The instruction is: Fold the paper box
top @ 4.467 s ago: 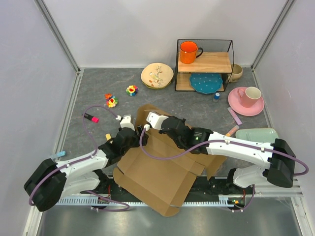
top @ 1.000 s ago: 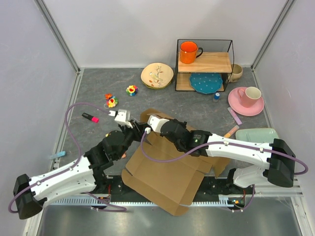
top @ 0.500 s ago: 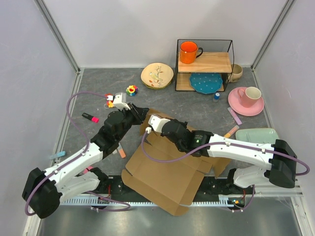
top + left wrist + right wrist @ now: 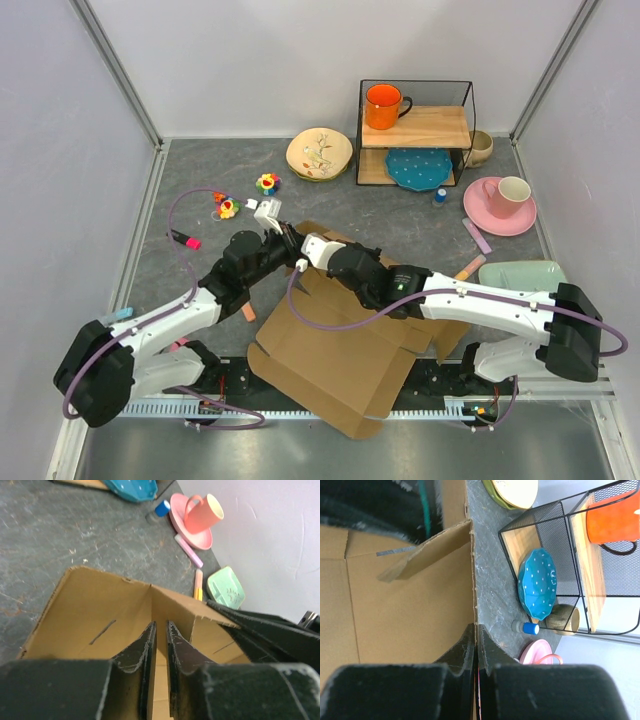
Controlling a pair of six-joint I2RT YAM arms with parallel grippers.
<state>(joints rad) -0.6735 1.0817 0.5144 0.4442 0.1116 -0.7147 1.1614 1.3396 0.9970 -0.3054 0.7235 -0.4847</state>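
Brown cardboard, the paper box lies mostly flat on the grey bench, around the middle and towards the near edge. Its far left flaps are raised into a corner. It looks light and fairly stiff, likely to bend readily only along its creases. Thin edges may crumple or tear if pinched hard, and the sheet would probably slide on the bench when pushed. The best hold, in my judgement, is a flap's free edge close to a crease, so that the fold follows the score line.

The right tool is closed on the raised flap's edge, which runs straight into its jaws. The left tool sits at the standing corner from the left, its jaws a narrow slit apart in line with the upright fold. Whether they pinch the cardboard I cannot tell.

Farther out, a pink cup on its saucer stands at the far right beside a black wire shelf. A pink marker lies at the left.
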